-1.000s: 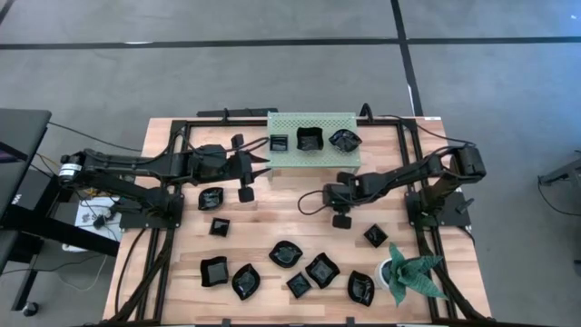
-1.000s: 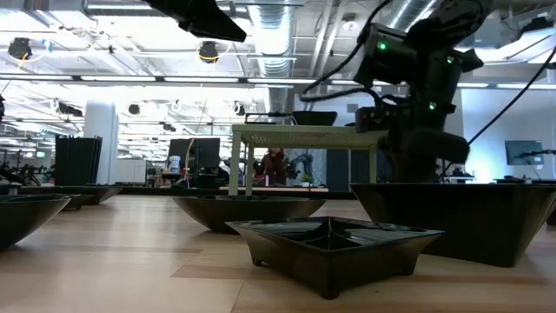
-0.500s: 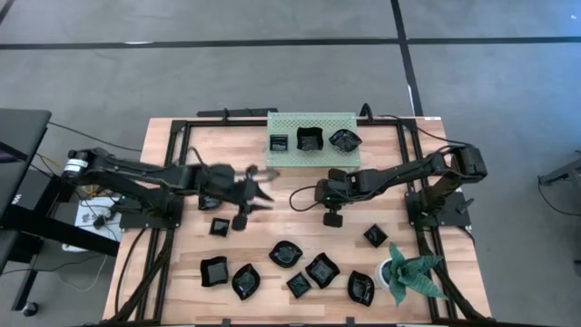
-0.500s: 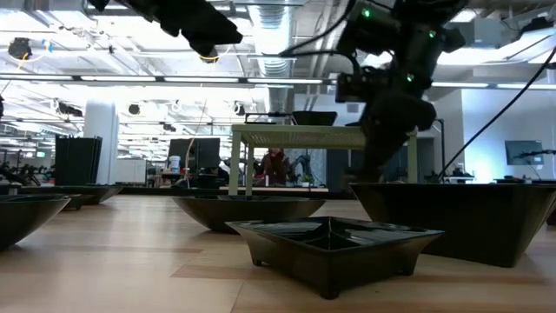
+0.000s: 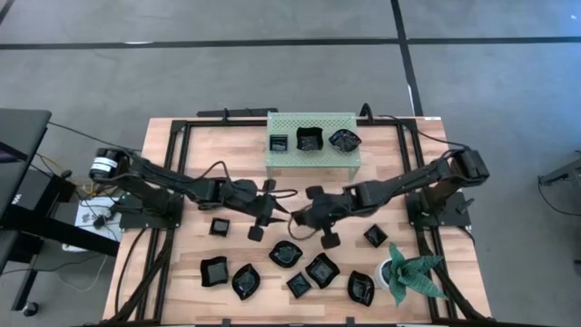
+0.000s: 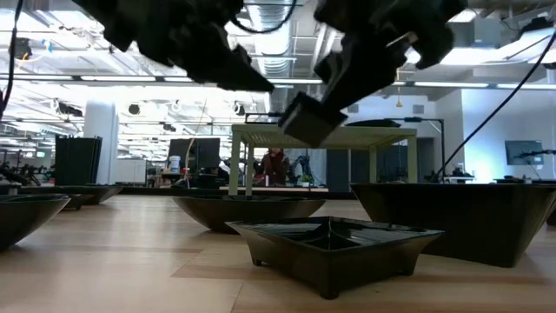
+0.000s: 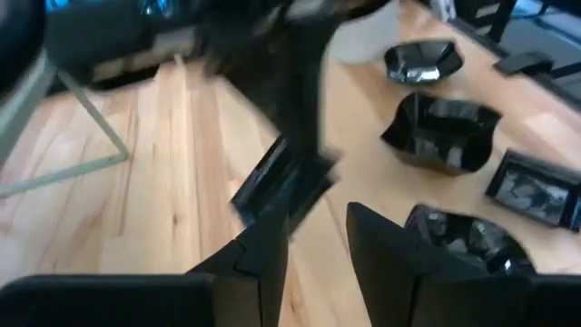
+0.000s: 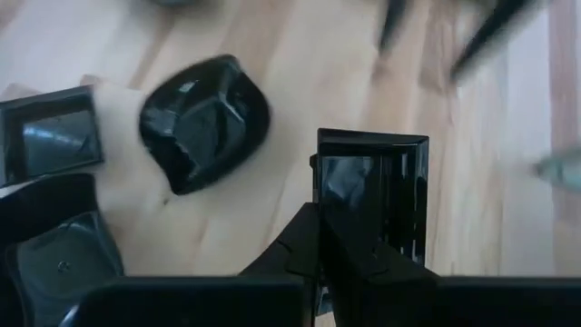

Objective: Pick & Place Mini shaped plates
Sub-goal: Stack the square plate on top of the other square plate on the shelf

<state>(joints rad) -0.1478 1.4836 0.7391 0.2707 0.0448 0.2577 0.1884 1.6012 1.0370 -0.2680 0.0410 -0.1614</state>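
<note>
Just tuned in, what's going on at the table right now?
Both arms reach in over the middle of the wooden table, sorting small glossy black dishes. The right gripper is shut on a small square black dish, held up off the table. The left gripper is close beside it, open and empty. Three dishes already sit on the pale green perforated stand at the far edge. About nine more lie loose on the near half, beside a green spiky plant in a white pot.

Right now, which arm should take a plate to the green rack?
Probably left: the right gripper has its jaws shut on a square plate; the left gripper is coming in, open and empty, to take it.
</note>
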